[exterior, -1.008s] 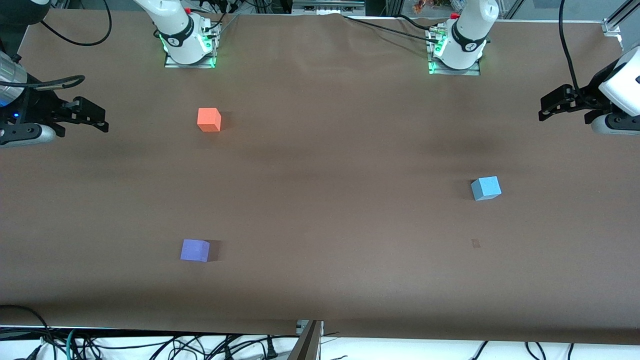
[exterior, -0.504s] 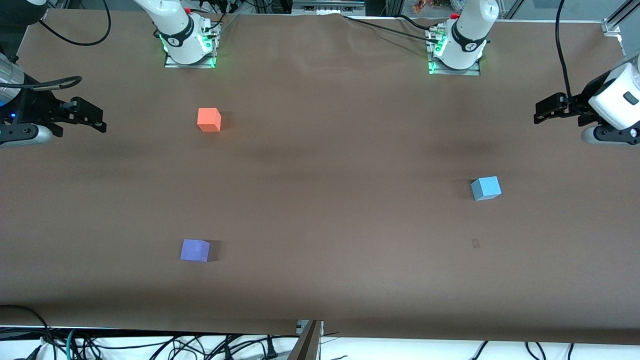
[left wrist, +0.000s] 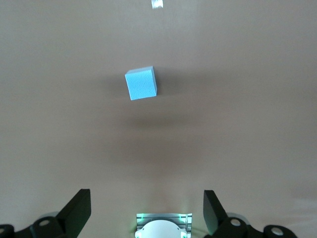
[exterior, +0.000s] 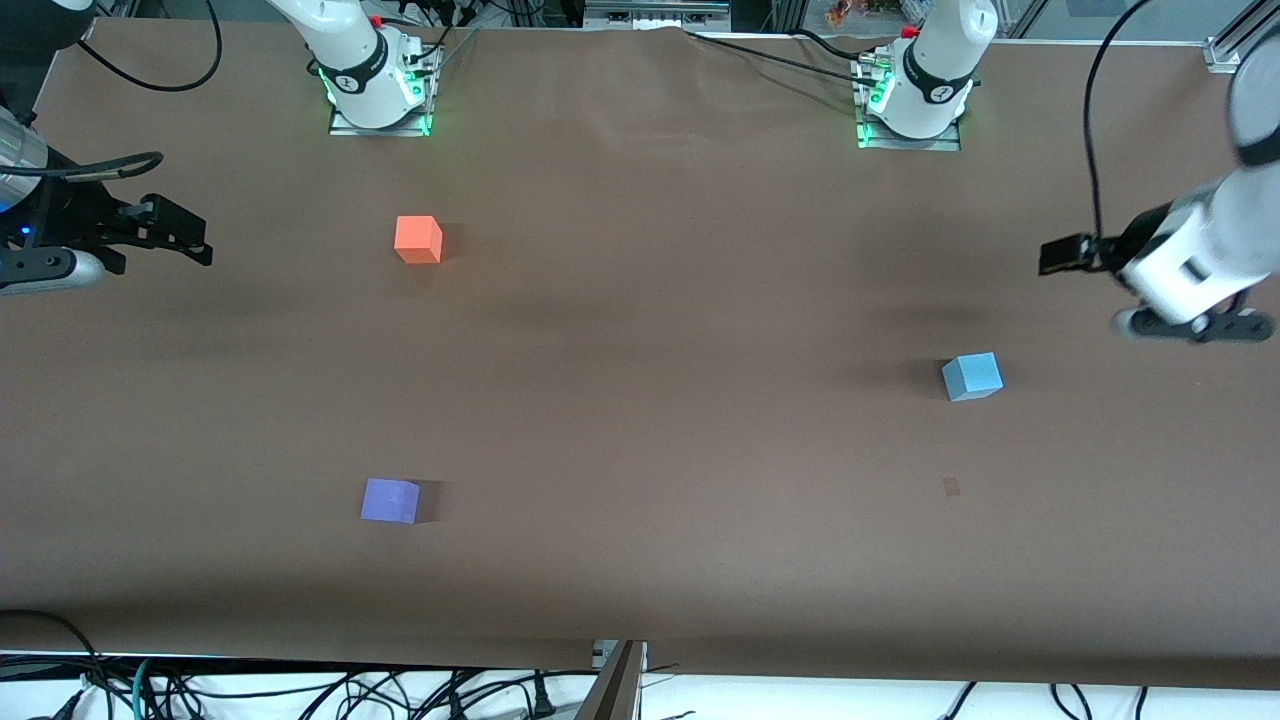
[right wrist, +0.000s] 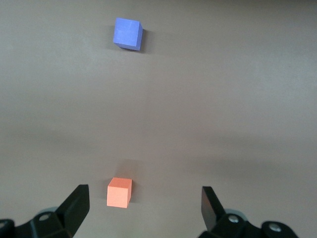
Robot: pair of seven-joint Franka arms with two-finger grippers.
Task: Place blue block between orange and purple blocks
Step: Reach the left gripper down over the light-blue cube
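Currently, the blue block [exterior: 971, 376] rests untouched toward the left arm's end of the table, well apart from the orange block [exterior: 418, 239] and purple block [exterior: 390, 500]. Left gripper [exterior: 1062, 254], jaws spread and empty, hangs above the table near it; approach phase, descent and grasp next. Right gripper [exterior: 190, 240] waits, jaws spread.

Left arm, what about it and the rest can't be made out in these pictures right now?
- Front view: the left end effector is motion-blurred and its arm is cut by the frame edge.
- Front view: the right end effector has its wrist cut by the edge.
- Blue block: the face on the table is hidden.
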